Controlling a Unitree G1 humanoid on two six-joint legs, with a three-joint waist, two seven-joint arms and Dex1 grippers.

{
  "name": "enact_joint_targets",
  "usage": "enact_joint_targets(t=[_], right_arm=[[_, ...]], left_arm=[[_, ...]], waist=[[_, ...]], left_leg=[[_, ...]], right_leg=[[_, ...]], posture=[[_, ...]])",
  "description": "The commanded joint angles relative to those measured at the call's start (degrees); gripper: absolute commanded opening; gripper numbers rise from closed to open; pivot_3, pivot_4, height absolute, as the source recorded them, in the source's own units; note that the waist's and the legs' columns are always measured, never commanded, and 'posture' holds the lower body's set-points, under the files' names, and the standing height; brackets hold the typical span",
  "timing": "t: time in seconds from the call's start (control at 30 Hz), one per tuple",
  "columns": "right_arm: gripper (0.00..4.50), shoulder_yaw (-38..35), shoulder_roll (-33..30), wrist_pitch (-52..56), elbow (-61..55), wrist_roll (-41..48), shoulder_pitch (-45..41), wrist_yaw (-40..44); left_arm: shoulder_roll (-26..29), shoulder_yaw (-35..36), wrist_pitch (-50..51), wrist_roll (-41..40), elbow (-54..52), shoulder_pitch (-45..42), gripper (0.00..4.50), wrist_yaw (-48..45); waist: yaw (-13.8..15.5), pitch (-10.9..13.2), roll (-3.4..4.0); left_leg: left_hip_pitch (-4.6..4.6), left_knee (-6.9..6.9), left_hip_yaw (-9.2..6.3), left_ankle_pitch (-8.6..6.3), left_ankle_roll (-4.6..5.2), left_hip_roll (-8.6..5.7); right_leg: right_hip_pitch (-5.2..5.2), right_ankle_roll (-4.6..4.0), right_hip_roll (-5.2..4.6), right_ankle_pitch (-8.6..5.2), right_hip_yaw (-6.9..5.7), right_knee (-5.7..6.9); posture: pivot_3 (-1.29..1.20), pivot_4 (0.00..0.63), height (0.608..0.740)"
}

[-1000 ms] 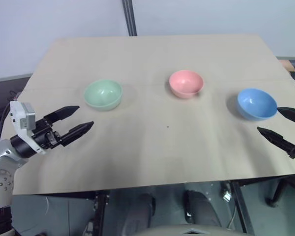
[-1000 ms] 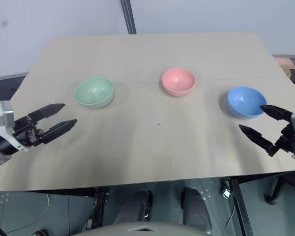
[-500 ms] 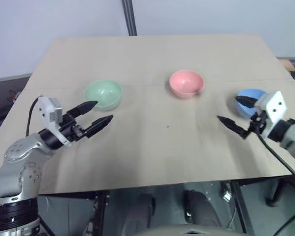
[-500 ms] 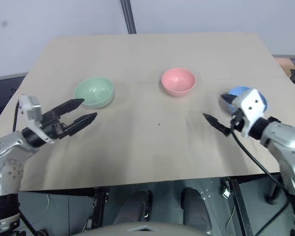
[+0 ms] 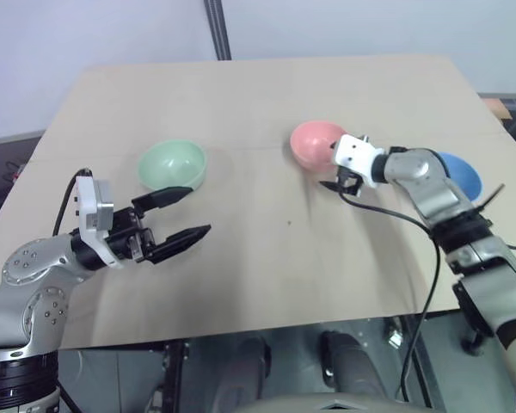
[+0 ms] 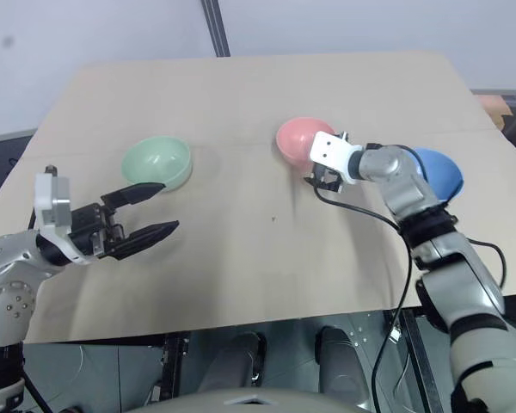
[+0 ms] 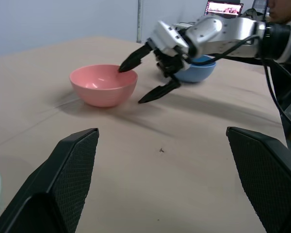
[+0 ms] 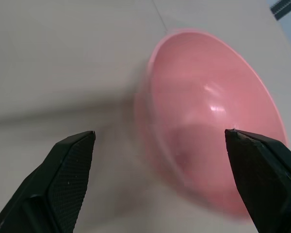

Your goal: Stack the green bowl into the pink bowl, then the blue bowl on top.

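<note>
Right gripper [image 7: 145, 73]: fingers spread wide and holding nothing, set at the pink bowl [image 5: 314, 144]. In the left wrist view one finger reached over the bowl's rim while the other [image 7: 157, 93] pointed down at the tabletop [image 5: 267, 275] just outside the bowl's wall. In the head views this gripper was mostly hidden behind its own white wrist block; whether either finger touched the bowl could not be made out.

Left gripper [image 5: 179, 215]: fingers likewise wide apart and empty, hovering over the tabletop at about 6 o'clock of the green bowl [image 5: 172, 165]. Its upper finger [image 5: 163, 198] overlapped the bowl's near rim in the head views; contact could not be judged.

Pink bowl: upright near the tabletop's centre, at 3 o'clock of the green bowl and well apart from it. Its near right edge was covered by the right wrist.

Blue bowl [image 5: 461, 172]: at 3 o'clock of the pink bowl, partly hidden behind the right forearm, though more than half of it showed. In the left wrist view only its near wall [image 7: 196, 73] was visible.
</note>
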Motion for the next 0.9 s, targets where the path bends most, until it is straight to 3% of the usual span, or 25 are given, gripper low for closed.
enact_joint_targets(t=[0.03,0.27,0.43,0.6,0.7,0.83,0.9], right_arm=[[3.19,-0.32,1.48,-6.07,7.57,-2.34,-4.16,-0.13],[0.04,-0.67,2.83,-10.96,12.72,-4.49,-6.68,1.9],[0.04,-1.89,3.21,-10.96,6.98,-2.45,-5.88,6.73],[0.04,-0.01,0.49,4.9,-25.27,6.46,6.25,22.28],[0.04,1.64,0.53,15.12,-36.35,7.04,11.09,23.43],[0.04,4.78,2.12,22.86,-40.55,5.31,13.57,22.78],[0.83,5.08,2.35,22.97,-40.62,4.61,13.71,21.81]], left_arm=[[-0.69,2.94,-0.97,-1.43,-3.89,2.15,4.5,1.53],[-1.64,4.67,-0.69,-2.42,-5.8,4.62,4.5,4.04],[-2.47,4.07,-1.19,-1.6,-5.93,5.11,4.5,5.86],[-2.67,3.34,-1.24,2.92,-3.4,3.89,4.5,11.45],[-2.51,2.14,-1.42,5.62,-1.97,2.88,4.5,13.7],[-2.81,-0.01,-1.66,8.13,0.06,0.51,4.5,15.41],[-2.88,-0.58,-1.76,9.0,0.56,-0.73,4.5,16.27]], waist=[[0.04,0.0,0.0],[-0.05,0.0,0.0],[-0.22,0.0,0.01],[0.0,0.0,0.01],[0.11,-0.01,0.01],[0.14,-0.01,0.01],[0.08,-0.01,0.01]], left_leg=[[0.0,-0.05,0.02,-0.01,-0.01,0.0],[-0.08,-0.21,0.19,-0.01,-0.03,0.01],[0.03,-0.21,0.34,-0.09,0.12,0.03],[0.01,-0.21,0.28,-0.13,0.17,0.1],[0.0,-0.17,0.26,-0.15,0.2,0.08],[0.01,0.04,0.26,-0.16,0.21,0.05],[0.01,0.08,0.26,-0.15,0.2,0.07]], right_leg=[[-0.03,0.0,-0.01,0.0,0.03,0.0],[-0.36,-0.01,0.01,0.0,0.19,0.16],[-0.39,-0.01,0.06,0.0,0.35,0.33],[-0.47,-0.02,0.12,-0.01,0.35,0.43],[-0.45,-0.01,0.1,0.0,0.33,0.44],[-0.4,0.0,0.1,0.0,0.33,0.52],[-0.4,0.0,0.15,0.01,0.33,0.54]], posture=[[0.0,0.15,0.74],[0.0,0.15,0.74],[0.0,0.15,0.74],[0.0,0.15,0.74],[0.0,0.15,0.74],[0.0,0.15,0.74],[0.0,0.15,0.74]])
